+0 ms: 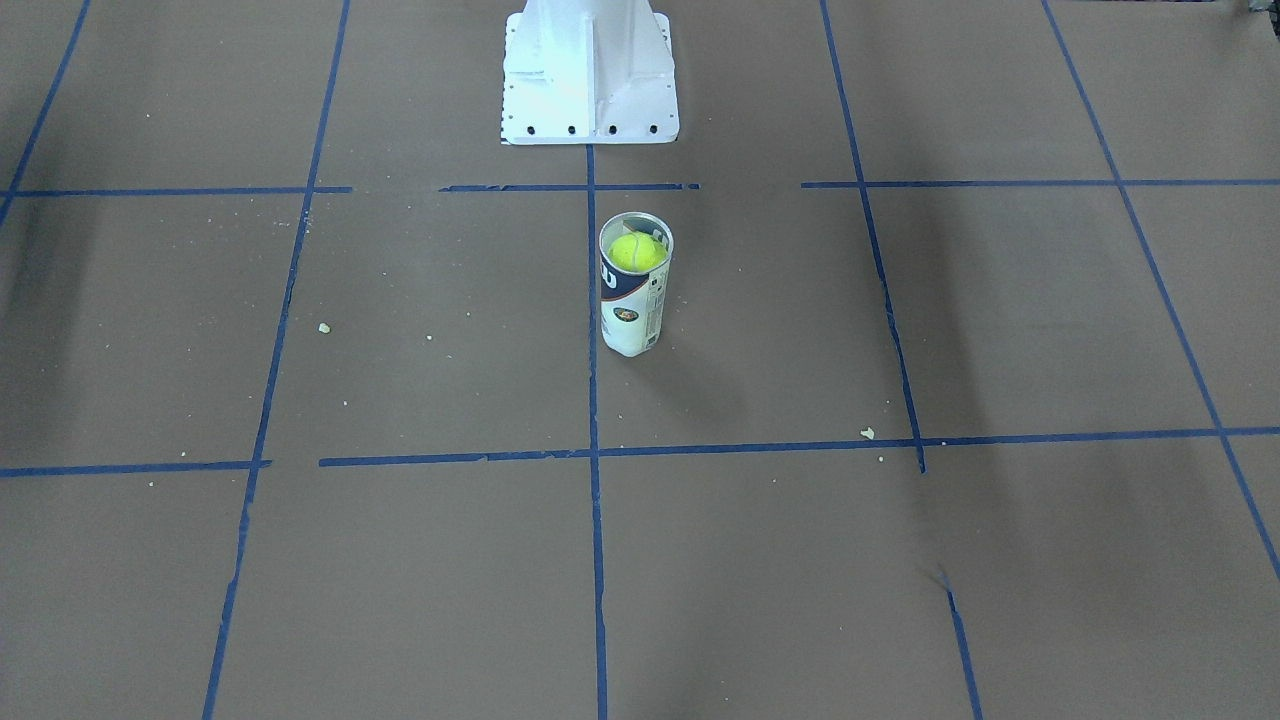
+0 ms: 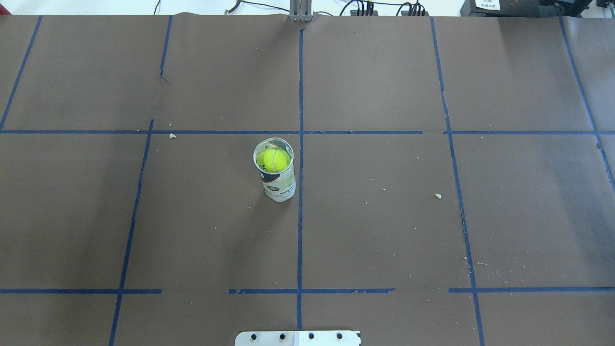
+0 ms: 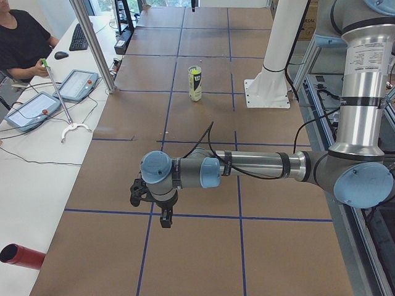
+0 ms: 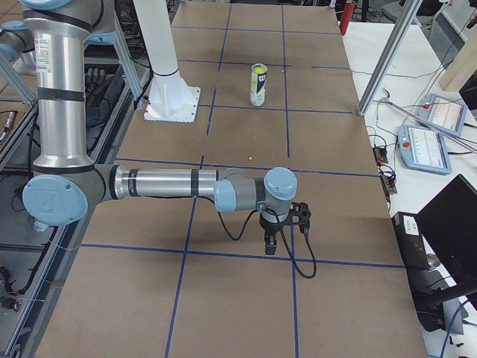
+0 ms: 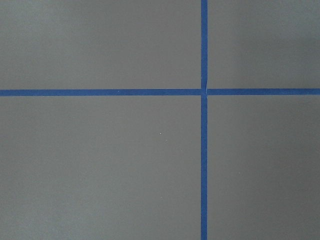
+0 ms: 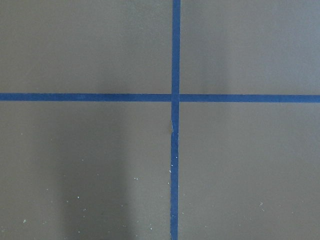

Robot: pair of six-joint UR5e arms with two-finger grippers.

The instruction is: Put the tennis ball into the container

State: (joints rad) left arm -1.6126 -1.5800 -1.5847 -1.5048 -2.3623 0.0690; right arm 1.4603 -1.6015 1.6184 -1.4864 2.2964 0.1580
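The tennis ball [image 1: 636, 251] [image 2: 273, 159] sits inside the upright clear container [image 1: 632, 318] [image 2: 280, 186], just below its silvery rim, near the middle of the table. The can also shows far off in both side views [image 3: 195, 83] [image 4: 258, 88]. My left gripper [image 3: 162, 213] hangs over the table's left end and my right gripper [image 4: 279, 235] over its right end, both far from the can. Neither shows in the overhead or front views, so I cannot tell whether they are open or shut. Both wrist views show only brown table and crossing blue tape.
The white metal pedestal [image 1: 590, 70] [image 2: 298, 338] stands on the robot's side of the can. Blue tape lines grid the brown table, with small crumbs [image 2: 437, 195] scattered. An operator [image 3: 18, 43] sits by tablets [image 3: 77, 83] at a side desk; a red cylinder [image 3: 21, 256] lies there.
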